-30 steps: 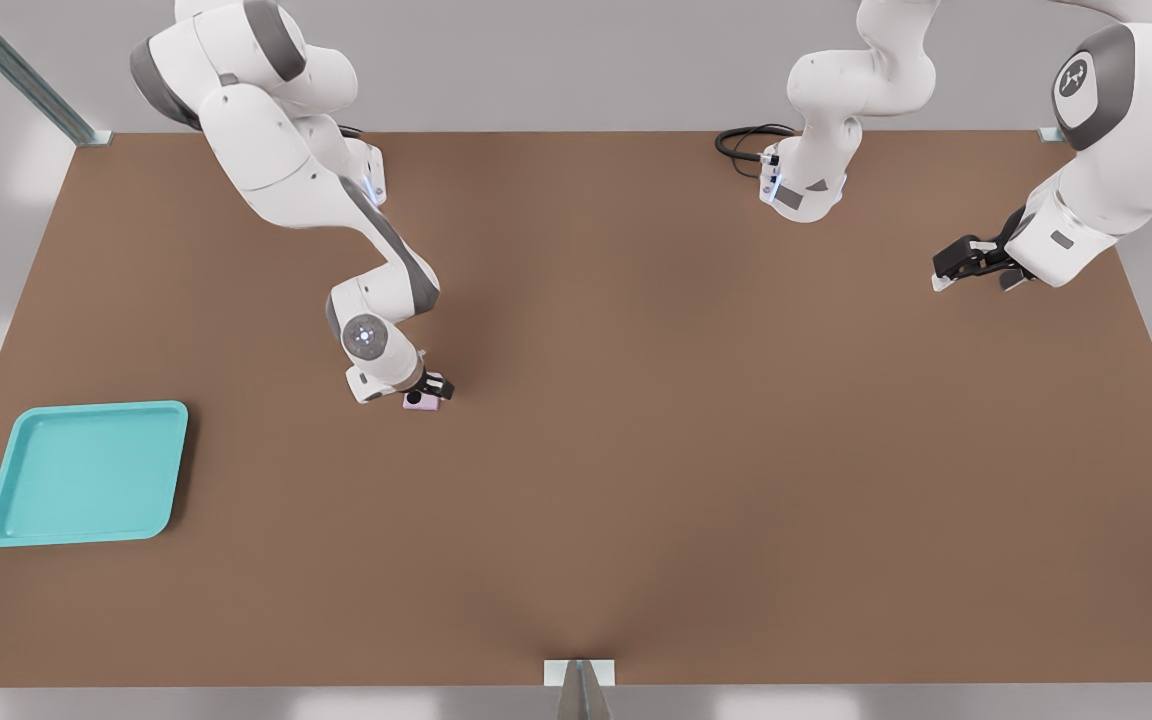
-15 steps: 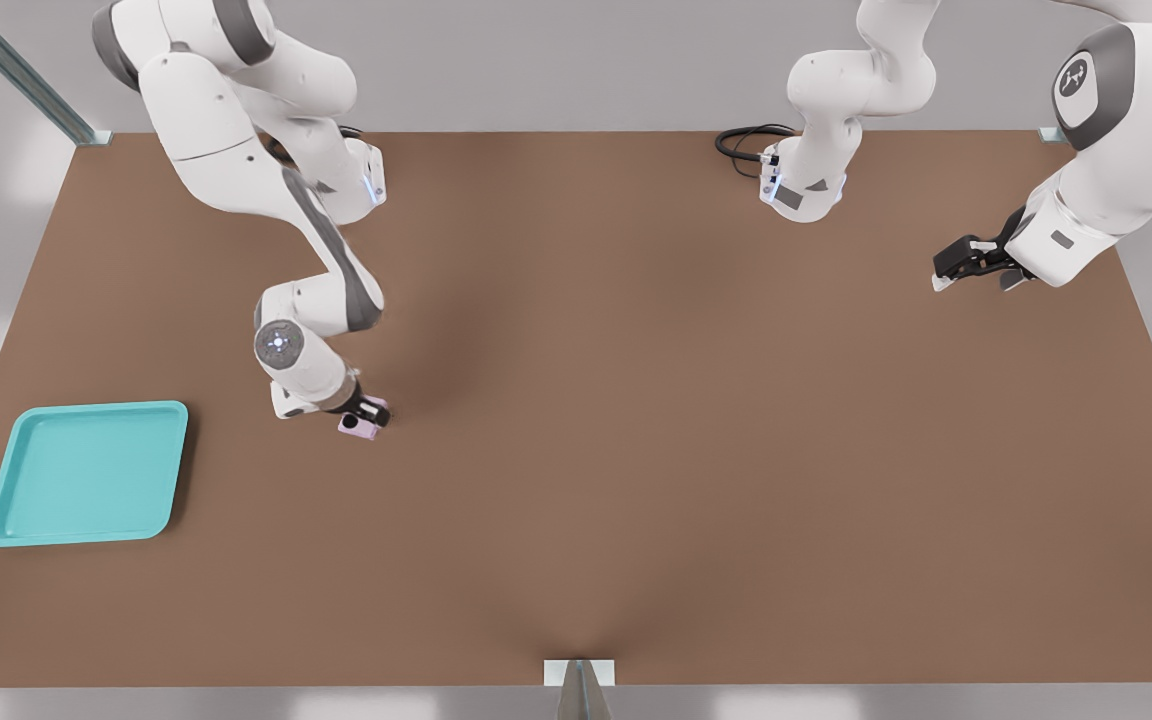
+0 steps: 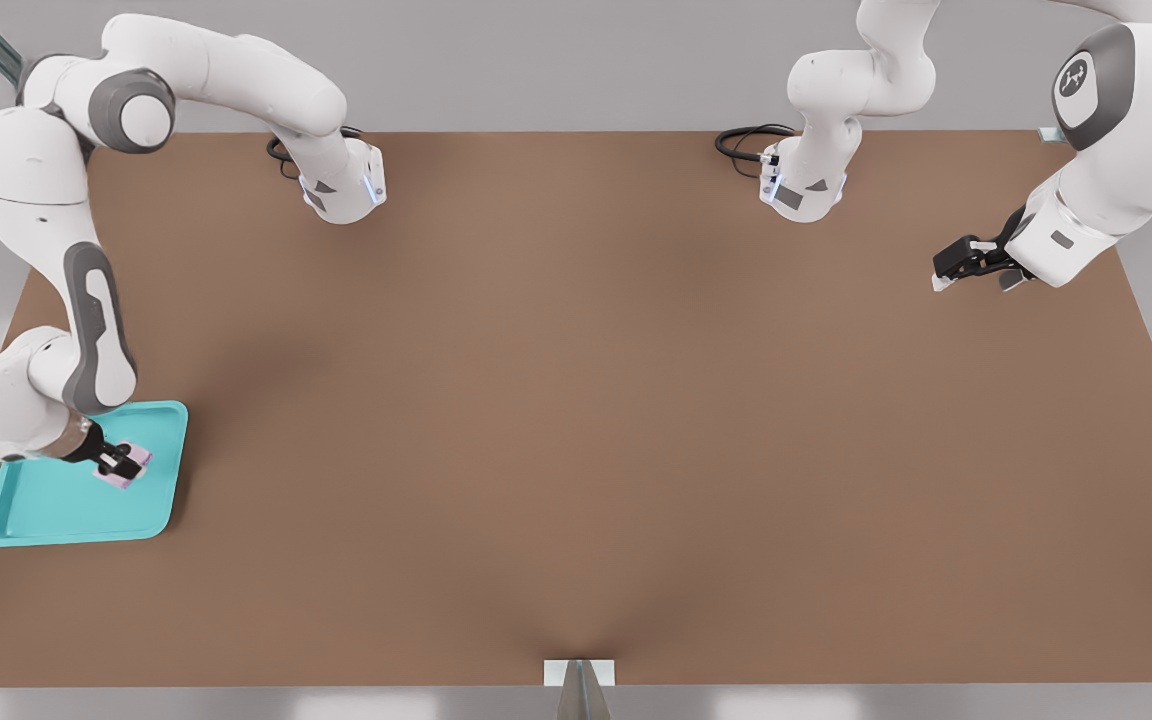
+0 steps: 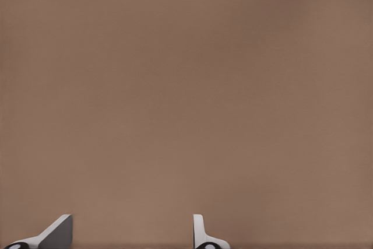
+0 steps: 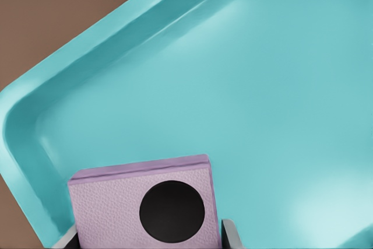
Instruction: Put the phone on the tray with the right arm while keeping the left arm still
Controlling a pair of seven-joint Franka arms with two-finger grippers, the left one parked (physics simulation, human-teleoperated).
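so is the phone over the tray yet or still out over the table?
Over the tray. The phone sits inside the tray outline, shut in the gripper; the wrist view shows turquoise floor behind it. Touching down: cannot tell.

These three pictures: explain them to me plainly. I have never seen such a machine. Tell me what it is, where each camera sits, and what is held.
Two white robot arms stand at a brown table in a computer simulation. The front view looks down on the whole scene. The working right arm reaches over a turquoise tray at the front view's left. Its gripper is shut on a small pink phone, over the tray. The right wrist view rides on that arm: close up, the phone and the tray's rim. The left wrist view, from the parked arm, shows only bare table.
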